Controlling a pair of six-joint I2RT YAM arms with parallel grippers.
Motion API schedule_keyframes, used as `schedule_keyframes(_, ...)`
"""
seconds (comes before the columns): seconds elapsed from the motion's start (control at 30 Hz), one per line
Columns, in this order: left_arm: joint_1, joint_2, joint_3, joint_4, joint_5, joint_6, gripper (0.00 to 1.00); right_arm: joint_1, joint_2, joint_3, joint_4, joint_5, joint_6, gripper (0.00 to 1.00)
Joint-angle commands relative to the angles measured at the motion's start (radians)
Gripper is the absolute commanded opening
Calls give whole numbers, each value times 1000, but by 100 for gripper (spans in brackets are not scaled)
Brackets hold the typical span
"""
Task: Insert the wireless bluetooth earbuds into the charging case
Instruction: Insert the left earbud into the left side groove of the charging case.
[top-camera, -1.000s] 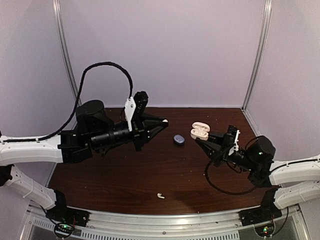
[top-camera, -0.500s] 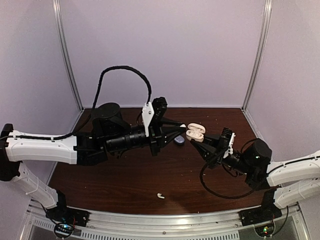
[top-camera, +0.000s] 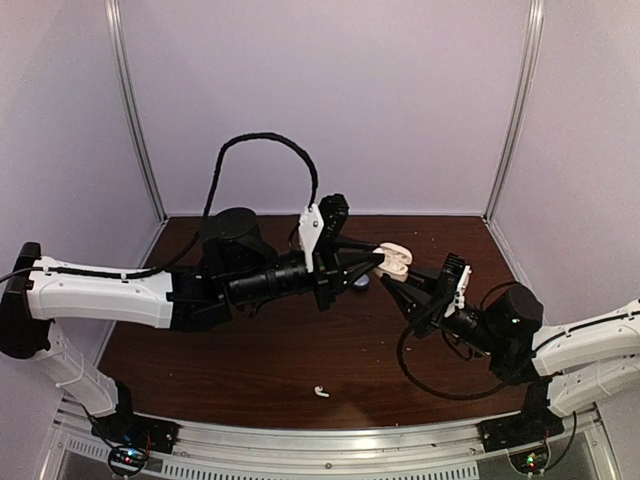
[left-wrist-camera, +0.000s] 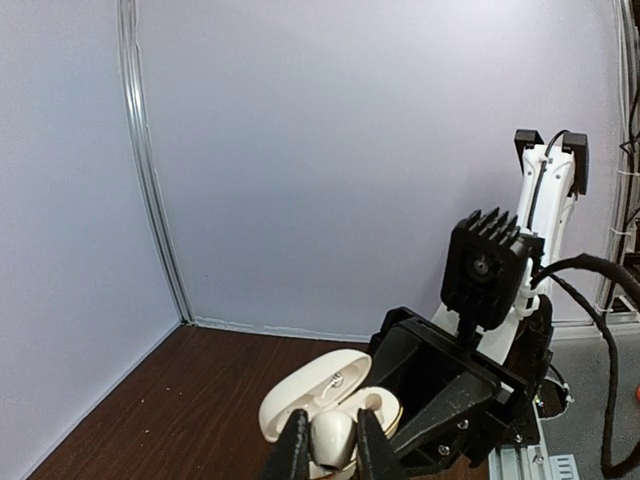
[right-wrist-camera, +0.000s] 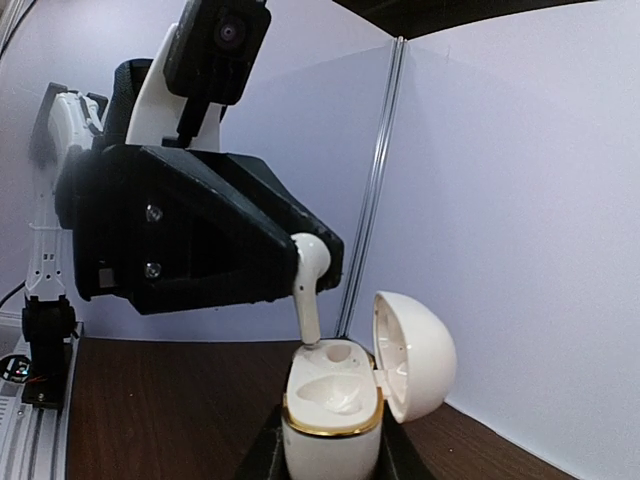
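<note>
The white charging case (right-wrist-camera: 330, 430) has a gold rim and its lid stands open. My right gripper (top-camera: 405, 279) is shut on its base and holds it above the table. My left gripper (left-wrist-camera: 330, 438) is shut on a white earbud (right-wrist-camera: 309, 278), stem pointing down. The stem's tip rests at the mouth of the case's far socket, while the near socket shows nothing in it. In the top view the two grippers meet at the case (top-camera: 396, 262) over the middle of the table. A second white earbud (top-camera: 321, 391) lies loose on the table near the front edge.
A small dark purple case (top-camera: 361, 284) sits on the brown table (top-camera: 250, 360), half hidden under my left gripper. Pale walls close in the back and both sides. A metal rail (top-camera: 330, 450) runs along the front edge.
My left arm has swung right and forward, carrying the earbud up to the case. My right gripper has held the case almost still to meet it.
</note>
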Motion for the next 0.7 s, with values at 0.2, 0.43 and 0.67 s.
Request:
schedule_keyframes(0.2,-5,39,62,39,-60,-54,8,26,-23,7,45,64,-31,0)
schedule_keyframes(0.43,-5,61,82,6,-85,-68,8,28,-28,2,63,65,-34,0)
schedule_keyframes(0.67,-5,74,93,-5,-72,-76,7,29,-23,4,68,69,-37,0)
